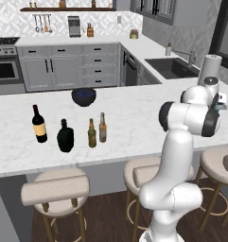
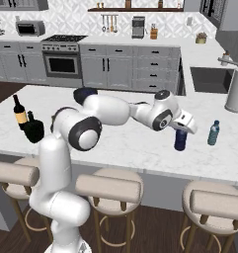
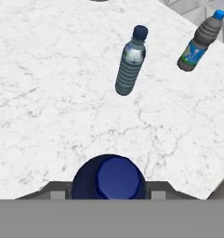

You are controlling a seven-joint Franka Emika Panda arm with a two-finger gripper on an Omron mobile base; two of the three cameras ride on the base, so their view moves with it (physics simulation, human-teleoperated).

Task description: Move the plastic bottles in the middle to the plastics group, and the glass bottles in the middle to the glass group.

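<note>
The small dark blue bottle (image 2: 179,142) with its rounded cap (image 3: 111,175) stands on the marble counter, and my gripper (image 2: 180,131) is shut on its upper part; in the hand view the fingertips (image 3: 58,191) press against both of its sides. Just beyond it stand a translucent blue-grey water bottle and a dark grey bottle with a blue label, one of them to its right (image 2: 214,132). Far to the left are the wine bottle (image 1: 39,124), the black flask (image 1: 65,136), a darker olive beer bottle (image 1: 92,133) and a lighter amber beer bottle (image 1: 102,127).
A dark blue bowl (image 1: 83,96) sits behind the glass bottles. A paper towel roll (image 2: 236,92) stands at the counter's far right near the sink (image 2: 209,79). Stools (image 2: 108,189) line the counter's near edge (image 2: 140,165).
</note>
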